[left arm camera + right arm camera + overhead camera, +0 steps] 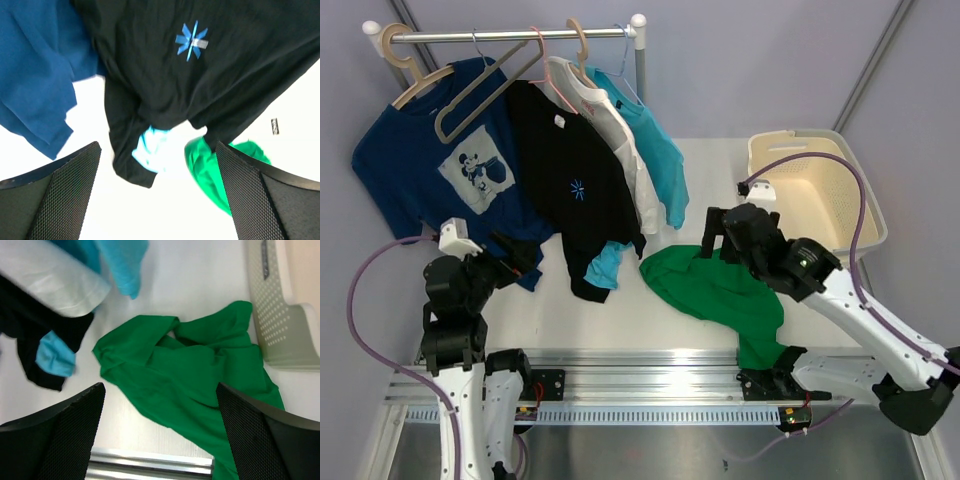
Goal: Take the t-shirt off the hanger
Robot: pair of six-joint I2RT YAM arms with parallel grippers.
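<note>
**Apparently done: green shirt off the hanger, both grippers empty**

Seemingly the job is finished or nearly so. The t-shirt lies crumpled on the table, one end trailing over the near edge by the right arm's base. No hanger shows in it or under it, as far as its folds let me see. The hanger hangs bare from the rail at the far left, in front of a navy shirt and well apart from the green one. My guess is that nothing is left except perhaps pulling the arms back.

The right gripper hovers over the far edge of the t-shirt with its jaws spread wide and nothing between them. Its wrist view shows the shirt directly below, between the two fingers but not touched. The basket stands just to its right. The left gripper is likewise wide and empty, near the hem of a black shirt. From there the t-shirt lies off to its right.
</note>
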